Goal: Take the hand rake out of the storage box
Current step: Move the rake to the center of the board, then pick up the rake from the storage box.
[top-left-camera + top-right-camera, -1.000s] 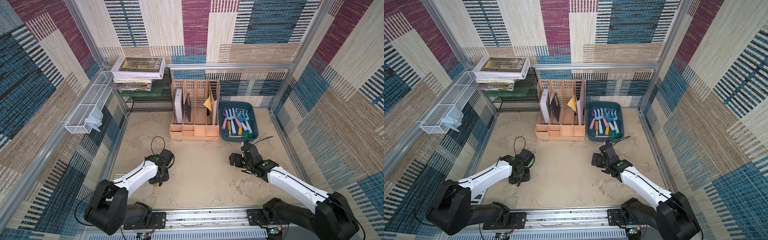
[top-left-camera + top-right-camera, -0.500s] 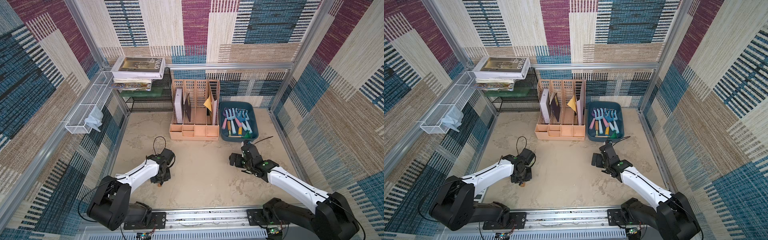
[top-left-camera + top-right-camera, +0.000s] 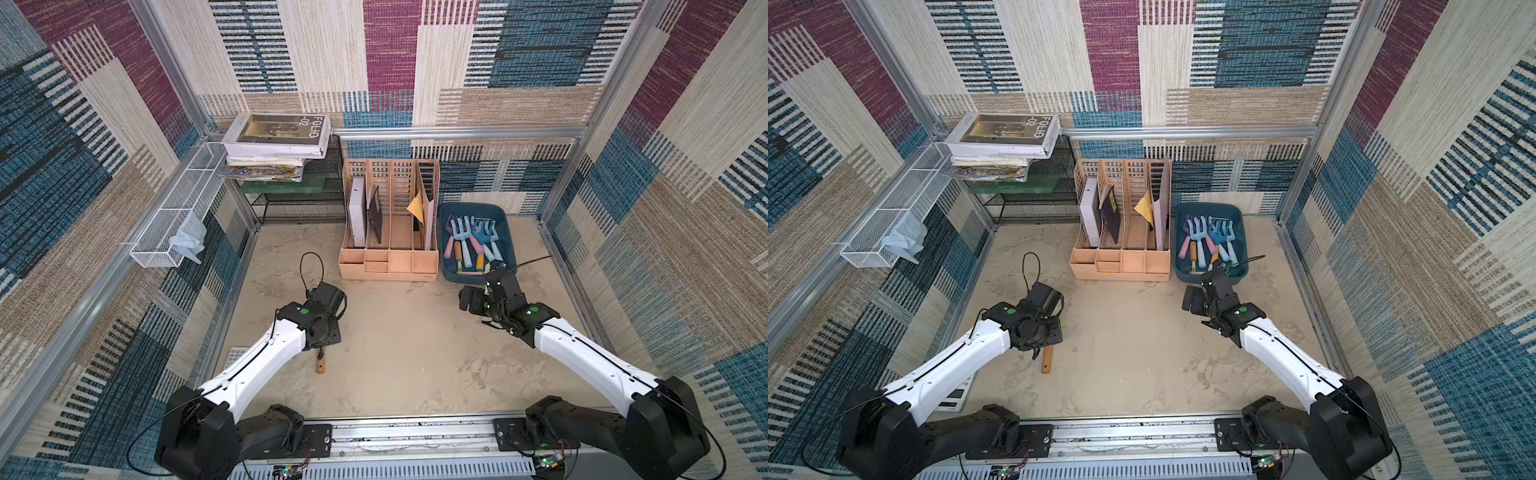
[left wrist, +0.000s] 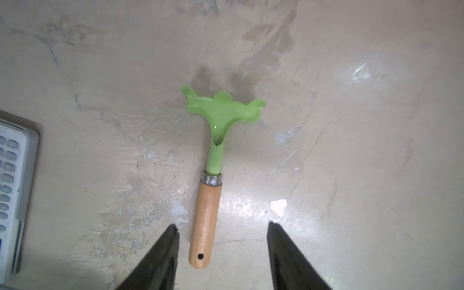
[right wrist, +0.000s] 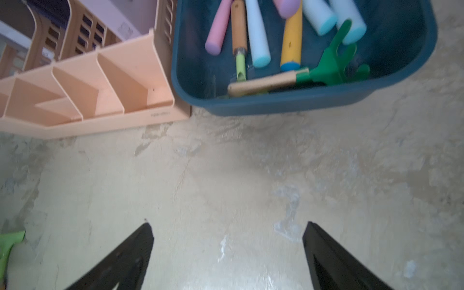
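In both top views we see only the handle end of the rake (image 3: 319, 365); the left wrist view shows it whole on the table (image 4: 351, 150), left tool (image 4: 221, 226) parted astride it. Right tool (image 5: 229, 224) wide, near the box (image 5: 276, 105).

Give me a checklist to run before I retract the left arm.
1. Hand rake lies flat on the table, outside the storage box: ok.
2. Left gripper: fingers apart, neither touching the handle: ok.
3. Height of those fingers above the table: cannot tell.
4. Right gripper open and empty: ok.
5. Right gripper outside the storage box: ok.
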Tool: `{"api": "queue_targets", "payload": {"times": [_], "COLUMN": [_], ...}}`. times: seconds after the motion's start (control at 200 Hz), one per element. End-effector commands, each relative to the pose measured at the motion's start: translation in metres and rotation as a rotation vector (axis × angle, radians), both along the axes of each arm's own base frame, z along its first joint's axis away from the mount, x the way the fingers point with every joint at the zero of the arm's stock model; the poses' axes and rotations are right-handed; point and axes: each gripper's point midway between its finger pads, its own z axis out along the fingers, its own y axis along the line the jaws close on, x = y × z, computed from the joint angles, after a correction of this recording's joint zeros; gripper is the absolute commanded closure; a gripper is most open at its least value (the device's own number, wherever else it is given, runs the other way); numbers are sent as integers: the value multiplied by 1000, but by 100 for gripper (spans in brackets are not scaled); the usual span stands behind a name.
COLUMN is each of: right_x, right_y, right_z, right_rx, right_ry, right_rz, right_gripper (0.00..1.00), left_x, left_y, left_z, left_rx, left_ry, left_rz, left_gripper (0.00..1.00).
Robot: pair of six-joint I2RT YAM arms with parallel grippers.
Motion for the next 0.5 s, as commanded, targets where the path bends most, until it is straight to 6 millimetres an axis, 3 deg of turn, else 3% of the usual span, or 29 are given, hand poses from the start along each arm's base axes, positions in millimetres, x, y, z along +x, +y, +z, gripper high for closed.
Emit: {"api": "queue_targets", "payload": {"times": [0.0,0.02,0.1,0.16,0.27,0.406,0.496], "right_x": [21,26,48,66,102,159,187], "right_y": [-8,-10,-19,-28,-37,-25,-17], "right_z": [1,0,-2,-8,-10,-10,-20], "right_rx": [-38,-42,-49,-56,-94,-109,-118], "right_ry": [18,23,42,64,81,132,153], "right_rz": [-22,-28,-53,-77,-98,-30,-15], "right_gripper": [0,1,10,21,34,45,53], "left_x": [0,2,4,3,1,-2,-3], "left_y": [-1,-5,-22,-33,-31,-26,-25], "left_z": [17,19,21,23,26,29,28], "left_rx": [-5,-23,-113,-167,-173,-166,-161], "left_ry": [-62,-79,-135,-164,-189,-214,-216], "left_rz": [-64,-85,-158,-199,-200,-182,-178], "left_gripper": [36,34,8,0,1,1,1]}}
